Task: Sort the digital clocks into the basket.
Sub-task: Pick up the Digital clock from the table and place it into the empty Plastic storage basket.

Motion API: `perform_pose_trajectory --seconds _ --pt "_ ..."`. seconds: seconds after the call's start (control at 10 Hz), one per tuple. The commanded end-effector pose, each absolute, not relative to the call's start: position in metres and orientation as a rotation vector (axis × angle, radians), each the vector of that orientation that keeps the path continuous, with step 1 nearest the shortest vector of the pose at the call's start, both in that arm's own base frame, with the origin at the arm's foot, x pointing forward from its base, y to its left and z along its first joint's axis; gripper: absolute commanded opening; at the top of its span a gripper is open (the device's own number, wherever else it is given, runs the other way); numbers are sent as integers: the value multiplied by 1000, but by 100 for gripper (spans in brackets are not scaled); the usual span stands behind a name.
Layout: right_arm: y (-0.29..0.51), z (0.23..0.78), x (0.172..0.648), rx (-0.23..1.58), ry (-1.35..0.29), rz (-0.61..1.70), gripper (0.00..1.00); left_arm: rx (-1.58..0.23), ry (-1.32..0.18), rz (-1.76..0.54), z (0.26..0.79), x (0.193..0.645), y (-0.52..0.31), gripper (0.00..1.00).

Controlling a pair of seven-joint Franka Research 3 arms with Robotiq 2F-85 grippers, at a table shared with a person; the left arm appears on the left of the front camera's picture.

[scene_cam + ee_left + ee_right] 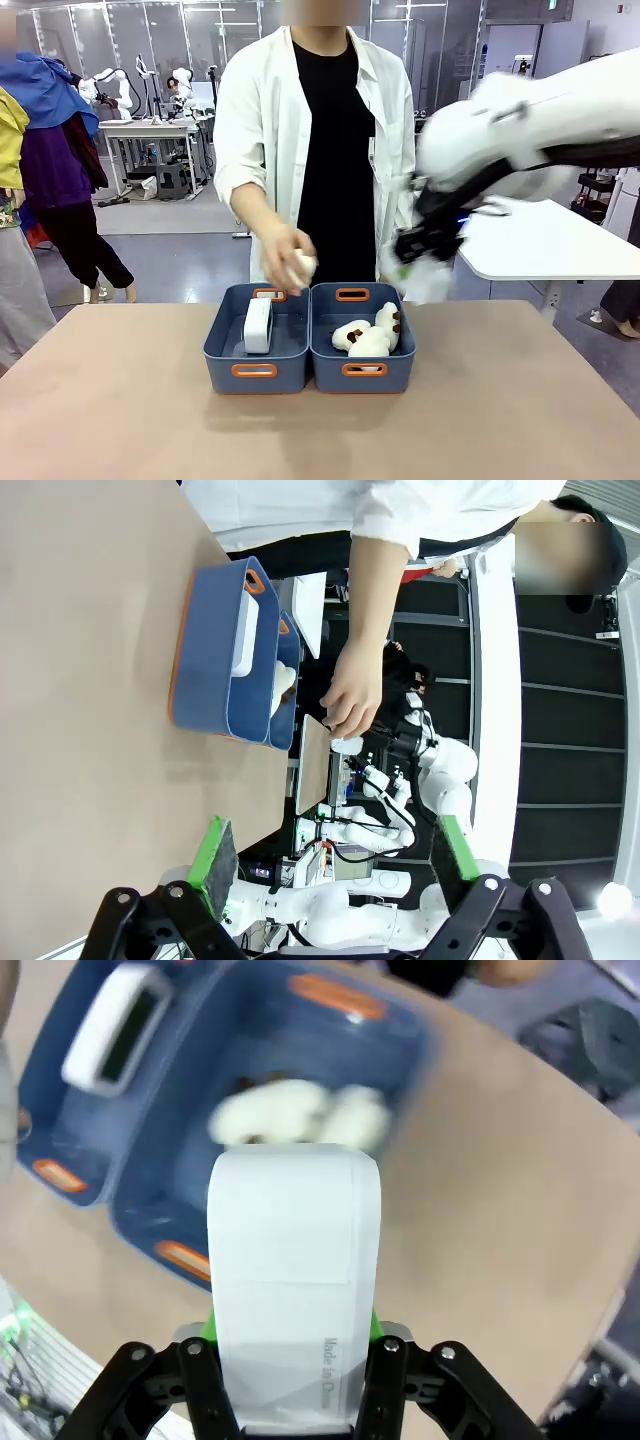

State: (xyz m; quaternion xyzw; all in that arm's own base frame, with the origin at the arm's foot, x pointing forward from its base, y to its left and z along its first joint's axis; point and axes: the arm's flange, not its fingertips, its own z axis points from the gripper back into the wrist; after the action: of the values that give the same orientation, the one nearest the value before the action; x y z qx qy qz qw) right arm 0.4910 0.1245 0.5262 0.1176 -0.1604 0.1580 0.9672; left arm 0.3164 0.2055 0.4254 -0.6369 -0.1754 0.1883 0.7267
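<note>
Two slate-blue bins stand side by side mid-table. The left basket holds one white digital clock on its edge, also in the right wrist view as clock in the basket. My right gripper, blurred with motion, hangs above and right of the bins, shut on the second white clock. From the wrist, that clock fills the space between the jaws of the right gripper. My left gripper is open, far from the basket.
The right bin holds cream-and-brown plush toys. A person in a white coat stands at the far edge; one hand holds a plush toy just above the bins' far rims. Bare tabletop surrounds the bins.
</note>
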Motion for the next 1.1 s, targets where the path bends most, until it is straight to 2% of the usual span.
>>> perform_pose_trajectory --seconds 0.0,0.1,0.2,0.5,0.7,1.0 --pt "-90 537 400 282 -382 34 0 -1419 -389 409 429 312 205 100" --pt "-176 504 340 430 -397 -144 0 -1419 -389 409 429 312 205 100" --pt "-214 473 295 572 -420 -209 0 -1419 -389 409 429 312 205 100" --pt "-279 456 223 680 -552 -372 0 -1419 -389 409 429 312 205 100" --pt "-280 456 220 694 -555 -364 0 -1419 -389 409 429 312 205 100" --pt "-267 457 245 687 -514 -327 0 -1419 -389 409 429 312 205 100"
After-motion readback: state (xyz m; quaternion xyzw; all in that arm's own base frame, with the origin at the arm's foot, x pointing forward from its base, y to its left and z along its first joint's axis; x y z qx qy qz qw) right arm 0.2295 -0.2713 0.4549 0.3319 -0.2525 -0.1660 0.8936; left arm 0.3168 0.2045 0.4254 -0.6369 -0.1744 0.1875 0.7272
